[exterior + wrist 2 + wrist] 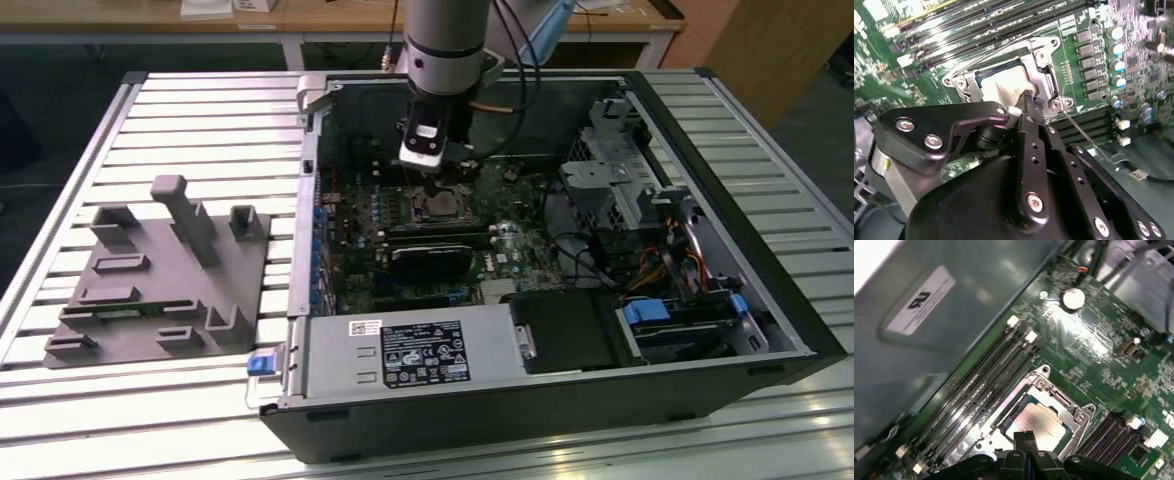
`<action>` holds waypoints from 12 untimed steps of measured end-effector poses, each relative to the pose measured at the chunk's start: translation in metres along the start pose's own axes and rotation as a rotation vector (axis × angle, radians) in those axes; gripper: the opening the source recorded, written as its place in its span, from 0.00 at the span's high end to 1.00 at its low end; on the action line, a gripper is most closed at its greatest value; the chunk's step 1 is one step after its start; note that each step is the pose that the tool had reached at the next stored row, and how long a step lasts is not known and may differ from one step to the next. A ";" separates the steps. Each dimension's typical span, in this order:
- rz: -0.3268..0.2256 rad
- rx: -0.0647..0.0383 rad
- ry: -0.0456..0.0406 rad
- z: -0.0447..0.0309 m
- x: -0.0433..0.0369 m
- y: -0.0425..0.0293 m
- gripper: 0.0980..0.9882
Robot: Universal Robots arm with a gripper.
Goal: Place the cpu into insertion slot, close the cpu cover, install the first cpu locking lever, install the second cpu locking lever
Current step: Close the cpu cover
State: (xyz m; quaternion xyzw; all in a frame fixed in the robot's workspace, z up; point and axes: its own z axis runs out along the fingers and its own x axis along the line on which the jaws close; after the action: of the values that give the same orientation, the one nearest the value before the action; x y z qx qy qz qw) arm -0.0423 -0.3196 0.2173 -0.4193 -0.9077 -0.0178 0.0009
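The cpu [1001, 82] lies flat in the insertion slot [960, 81] on the green motherboard, its dull silver top showing through the window of the cpu cover [1043, 75]. The silvery cover frame lies down around the chip in both wrist views, cpu [1041, 422] and cover [1074, 416]. A thin metal locking lever [1080, 131] slants away from one socket corner. My gripper [1024, 436] is shut with nothing in it. Its black tips [1029, 98] hover right at the socket's edge, over the chip. In the exterior view the gripper [434, 165] hangs just above the socket [438, 205].
Long black memory slots [984, 385] run beside the socket, with the case wall [954, 300] beyond them. A black rectangular module [430, 255], the labelled power-supply box [414, 355] and a drive cage [627, 170] crowd the open case. A grey fixture [160, 280] sits at the exterior view's left.
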 end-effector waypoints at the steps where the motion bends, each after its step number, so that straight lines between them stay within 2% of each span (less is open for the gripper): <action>1: -0.018 0.000 0.0005 0.0001 0.0000 0.0000 0.99; 8: -0.143 0.002 0.0045 0.0005 0.0000 0.0000 0.99; 9: -0.179 0.003 0.0057 0.0007 0.0000 0.0000 0.99; 12: -0.232 0.004 0.0073 0.0008 0.0000 0.0000 0.99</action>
State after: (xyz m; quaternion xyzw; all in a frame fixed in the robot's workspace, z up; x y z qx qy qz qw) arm -0.0423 -0.3196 0.2165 -0.3111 -0.9502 -0.0175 0.0030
